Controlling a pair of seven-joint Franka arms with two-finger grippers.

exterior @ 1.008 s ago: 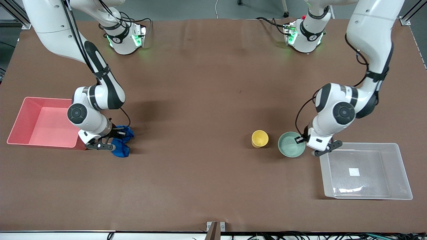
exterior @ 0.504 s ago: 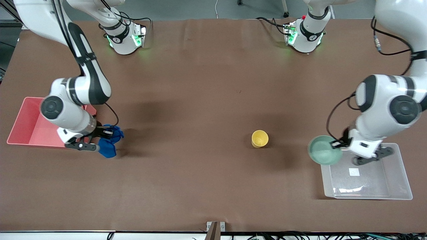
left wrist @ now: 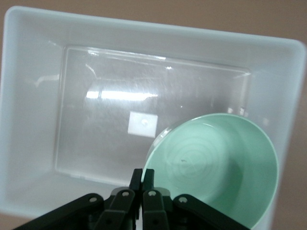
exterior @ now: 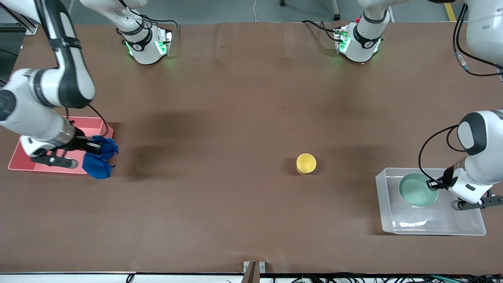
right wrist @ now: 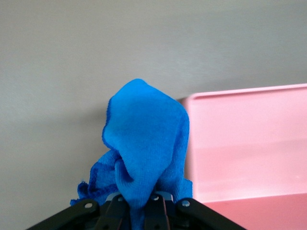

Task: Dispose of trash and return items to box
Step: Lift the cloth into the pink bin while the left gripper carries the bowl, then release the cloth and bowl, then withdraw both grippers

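The wad is soft and light; it is best pinched at a bunched fold, as is done here, and loose folds can be expected to sag and catch on a rim. It hangs from the right tool, pinched shut on it, over the edge of the pink bin toward the middle of the counter. The bowl is stiff, smooth and probably slippery, so the rim is the place to take it. It is held there by the left tool, whose fingers are closed on the rim, over the inside of the box.

Half a second ago the wad was carried over bare counter just beside the bin, and the bowl hung over the box's edge nearest the cup; both have since been moved onward. The cup stands where it stood, near the counter's middle, yet to be returned.
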